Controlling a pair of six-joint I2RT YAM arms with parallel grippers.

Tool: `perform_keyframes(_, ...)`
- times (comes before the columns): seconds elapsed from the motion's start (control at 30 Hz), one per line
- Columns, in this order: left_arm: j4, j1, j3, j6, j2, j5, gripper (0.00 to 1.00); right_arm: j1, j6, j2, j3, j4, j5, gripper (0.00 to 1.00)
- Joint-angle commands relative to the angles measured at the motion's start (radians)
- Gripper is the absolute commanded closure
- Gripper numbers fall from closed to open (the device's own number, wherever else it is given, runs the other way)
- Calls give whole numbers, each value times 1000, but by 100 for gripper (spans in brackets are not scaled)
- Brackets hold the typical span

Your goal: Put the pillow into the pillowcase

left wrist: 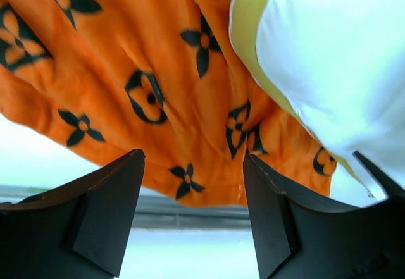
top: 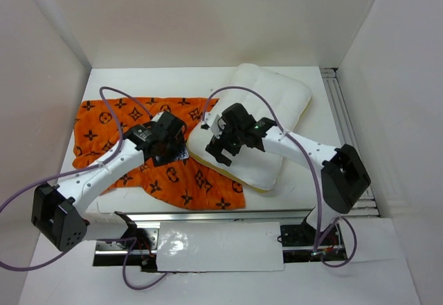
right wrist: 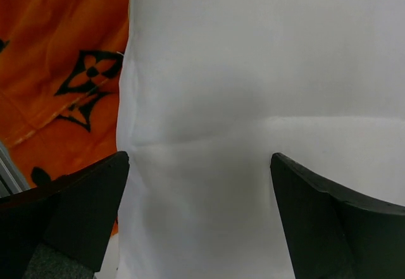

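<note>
Here we see the pillow [top: 273, 104], plump, white and yellow-seamed, lying right of centre, its left edge touching the pillowcase [top: 118, 122], orange with dark monogram motifs, spread out. Our left gripper [left wrist: 193, 184] and right gripper [right wrist: 199, 190] both gape, holding nothing

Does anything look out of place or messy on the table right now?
Nothing is spilled or damaged. The pillowcase lies rumpled and skewed rather than flat, with wavy edges. The pillow sits diagonally, and its near-left corner seems to overlap the pillowcase's right edge.
</note>
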Motion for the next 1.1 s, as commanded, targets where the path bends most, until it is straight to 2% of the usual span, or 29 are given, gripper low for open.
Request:
perform_keyframes(0.0,73,34,-23,89,-22,38,24,-26,-52,55,-24,45,-108,0)
perform_keyframes(0.07,87,54,-32,112,-22,38,25,-35,-17,115,-33,121,-130,2)
perform_keyframes(0.1,87,54,-32,112,-22,38,25,-35,-17,139,-33,121,-148,9)
perform_keyframes(0.13,87,65,-32,112,-12,38,25,-35,-3,179,-33,121,-165,23)
perform_keyframes(0.17,87,65,-32,127,-11,38,25,-35,26,190,-19,121,-165,41)
perform_keyframes(0.2,96,74,-32,138,-11,47,25,-35,46,190,-19,121,-144,75)
perform_keyframes(0.23,111,74,-23,138,-2,47,25,-35,73,145,-36,194,-51,100)
perform_keyframes(0.27,111,83,-23,151,8,59,25,-35,152,105,-86,242,18,100)
perform_keyframes(0.33,124,84,-14,152,27,59,25,-75,208,13,-120,311,118,100)
perform_keyframes(0.37,136,84,-4,164,47,59,25,-101,255,-83,-129,348,119,100)
perform_keyframes(0.47,195,84,-4,175,87,73,25,-215,317,-217,-120,358,71,100)
perform_keyframes(0.67,234,84,58,175,272,55,28,-324,408,-255,-50,266,102,100)
perform_keyframes(0.8,243,74,167,175,398,46,29,-376,432,-255,-41,266,21,100)
perform_keyframes(0.93,222,84,235,118,501,-14,36,-399,443,-255,-41,275,-31,100)
perform_keyframes(1.07,194,120,279,119,562,-27,36,-420,443,-255,-41,284,-76,100)
